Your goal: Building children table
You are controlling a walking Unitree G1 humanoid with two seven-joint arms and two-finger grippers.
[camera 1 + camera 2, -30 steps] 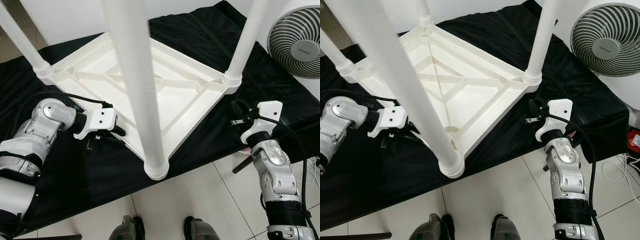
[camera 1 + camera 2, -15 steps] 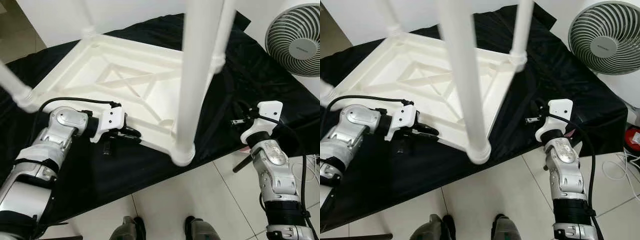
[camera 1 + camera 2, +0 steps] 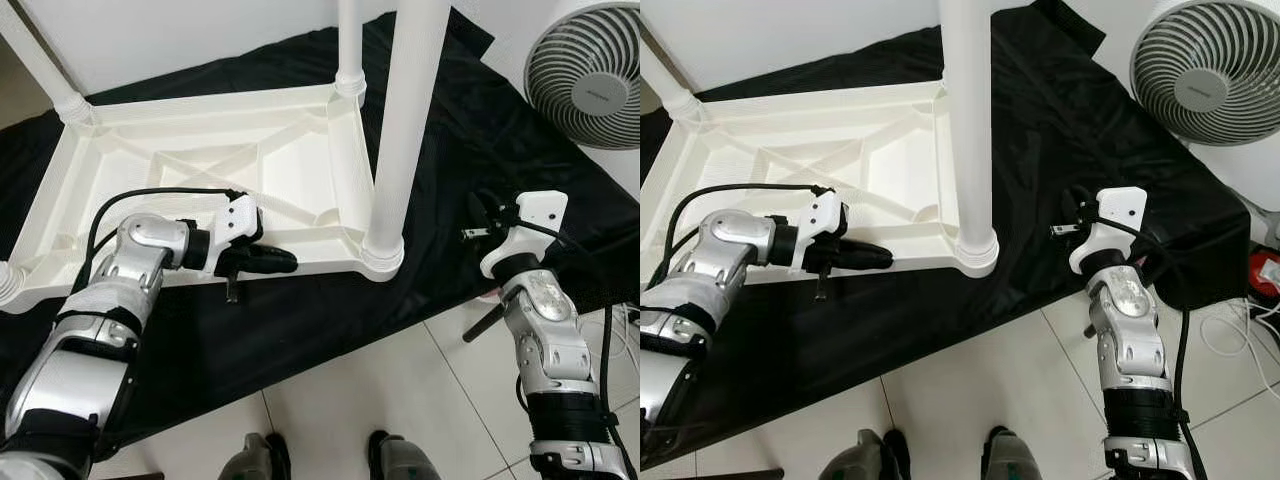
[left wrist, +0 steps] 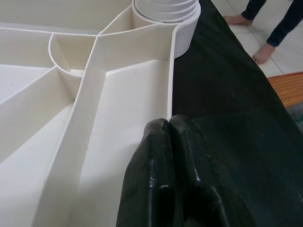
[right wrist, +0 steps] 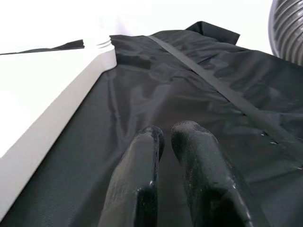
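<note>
While left gripper (image 3: pixel 285 262) pinches near rim with clenched jaws, upturned children table (image 3: pixel 200 165) has swung on black cloth (image 3: pixel 470 150); nearest leg (image 3: pixel 400 130) now at 1 o'clock. Right gripper (image 3: pixel 478 215) idle, jaws nearly shut, empty. Judged repositioning.

Table leg (image 3: pixel 400 130) between both arms

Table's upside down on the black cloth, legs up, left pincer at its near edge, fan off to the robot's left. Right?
Not quite: the fan stands to the robot's right, beyond the right pincer, as the left eye view shows. The rest holds: the white table lies upside down on the black cloth with its legs up, and the left pincer is at its near edge, fingers pressed together in the left wrist view.
</note>
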